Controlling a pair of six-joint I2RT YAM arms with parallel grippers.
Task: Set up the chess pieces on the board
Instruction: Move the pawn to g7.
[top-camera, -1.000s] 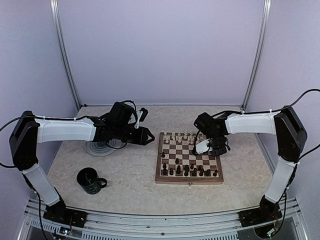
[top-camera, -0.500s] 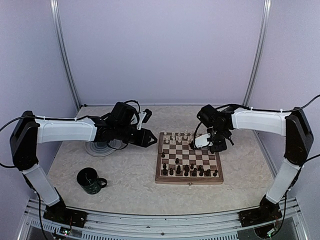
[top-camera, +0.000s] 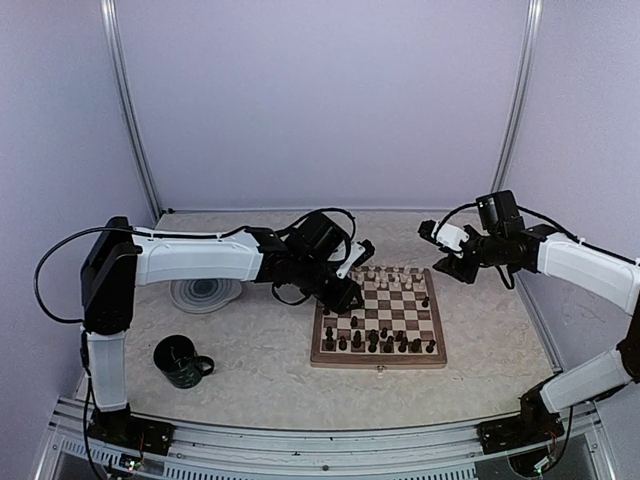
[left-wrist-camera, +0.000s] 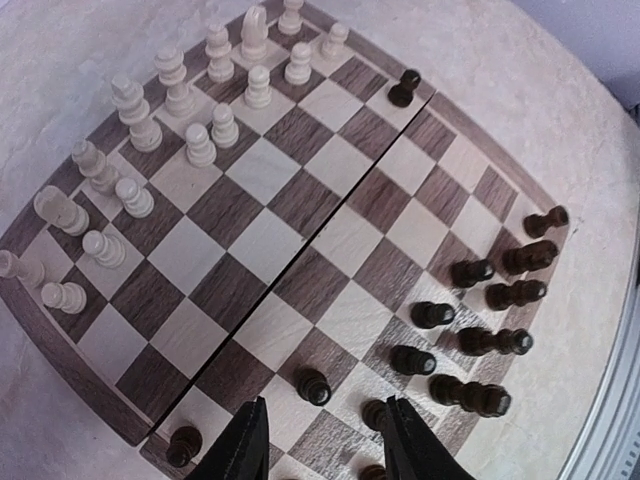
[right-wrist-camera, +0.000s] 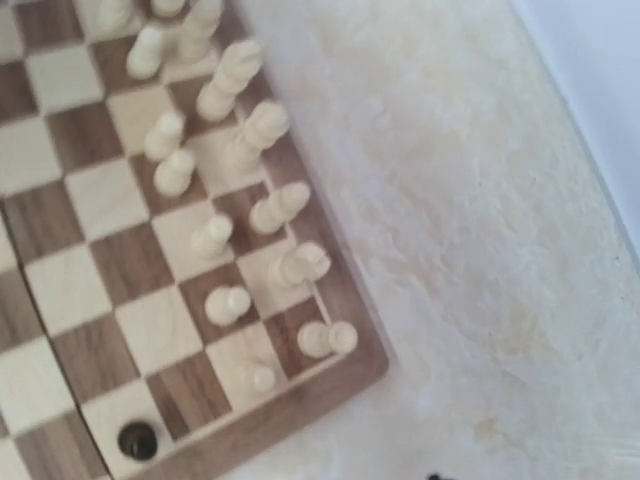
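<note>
Landmark: the board (top-camera: 378, 361) lies flat and unfolded on the table (top-camera: 260, 390), with its clasp side towards the arm bases.
Cream chess pieces (left-wrist-camera: 172, 72): stand in the two rows along the board's far side.
Dark chess pieces (top-camera: 375, 342): most are grouped in the two rows along the board's near side.
Lone dark pawn (right-wrist-camera: 137, 438): stands at the board's right edge, beside the centre fold.
Left gripper (left-wrist-camera: 325, 445): sits over the board's left part, raised above the surface. The fingers are part-way apart with nothing between them. Another dark pawn (left-wrist-camera: 313, 385) stands just ahead of the tips.
Right gripper (top-camera: 436, 250): is raised just off the board's far right corner, fingers about half open and empty.
Mug (top-camera: 182, 362): stands well left of the board's near left corner.
Plate (top-camera: 205, 295): lies left of the board's far left corner.
</note>
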